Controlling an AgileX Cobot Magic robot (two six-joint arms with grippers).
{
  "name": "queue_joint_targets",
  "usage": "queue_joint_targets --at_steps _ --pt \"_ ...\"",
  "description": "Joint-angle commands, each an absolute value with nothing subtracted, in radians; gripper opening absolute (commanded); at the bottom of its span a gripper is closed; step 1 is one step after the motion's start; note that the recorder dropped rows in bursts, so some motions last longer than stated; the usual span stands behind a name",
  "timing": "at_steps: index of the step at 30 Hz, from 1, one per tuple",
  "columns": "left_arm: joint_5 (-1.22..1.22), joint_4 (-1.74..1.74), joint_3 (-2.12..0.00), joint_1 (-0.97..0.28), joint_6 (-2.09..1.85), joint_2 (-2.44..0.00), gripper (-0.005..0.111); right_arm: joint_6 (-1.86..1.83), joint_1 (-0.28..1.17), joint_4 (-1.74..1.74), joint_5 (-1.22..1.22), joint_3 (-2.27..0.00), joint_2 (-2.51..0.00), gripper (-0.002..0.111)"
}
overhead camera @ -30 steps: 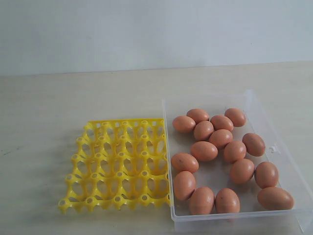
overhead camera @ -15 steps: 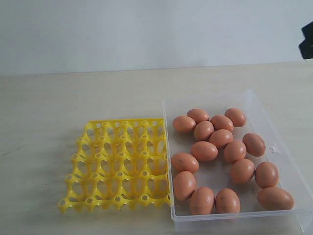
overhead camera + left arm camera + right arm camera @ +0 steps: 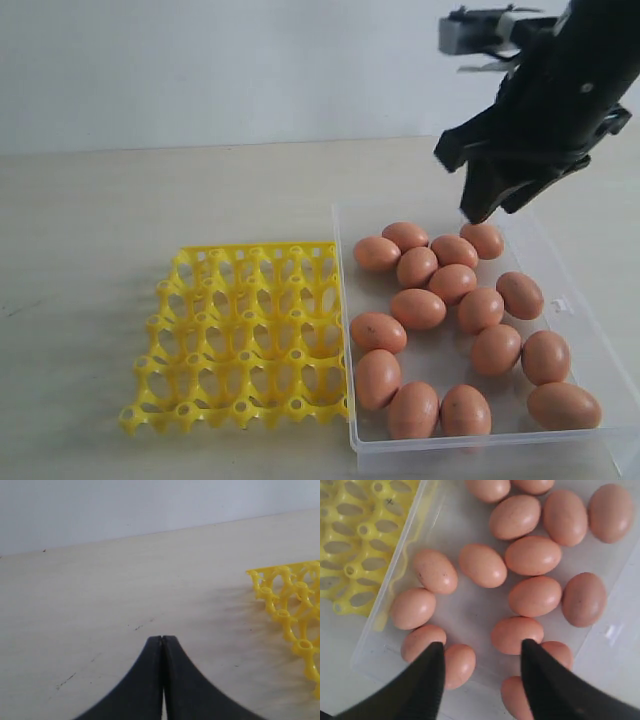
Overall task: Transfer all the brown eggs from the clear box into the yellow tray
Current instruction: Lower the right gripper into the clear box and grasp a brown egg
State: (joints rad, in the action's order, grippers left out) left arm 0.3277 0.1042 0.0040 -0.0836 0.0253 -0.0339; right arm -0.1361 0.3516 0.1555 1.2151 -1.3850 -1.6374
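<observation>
Sixteen brown eggs (image 3: pixel 417 309) all lie in the clear box (image 3: pixel 480 447), which sits just beside the right edge of the empty yellow tray (image 3: pixel 240 330). Both rest on a pale, faintly scuffed tabletop (image 3: pixel 150 190) (plain whitish wall (image 3: pixel 200 70) behind). The right gripper (image 3: pixel 481 650) hovers over the box's far end, jaws apart and empty. The left gripper (image 3: pixel 162 639) is pressed together over bare table.

Right fingers (image 3: pixel 426 682) apart, left fingers (image 3: pixel 142 685) together
</observation>
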Motion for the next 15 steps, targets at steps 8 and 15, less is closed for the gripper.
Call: queue_joint_targets --at_steps 8,15 --pt "0.316 0.098 0.000 -0.091 0.030 -0.036 0.000 -0.108 0.489 0.080 1.128 -1.384 -1.732 0.059" --pt "0.316 0.098 0.000 -0.091 0.030 -0.036 0.000 -0.082 0.500 0.086 0.999 -1.331 -1.736 0.044"
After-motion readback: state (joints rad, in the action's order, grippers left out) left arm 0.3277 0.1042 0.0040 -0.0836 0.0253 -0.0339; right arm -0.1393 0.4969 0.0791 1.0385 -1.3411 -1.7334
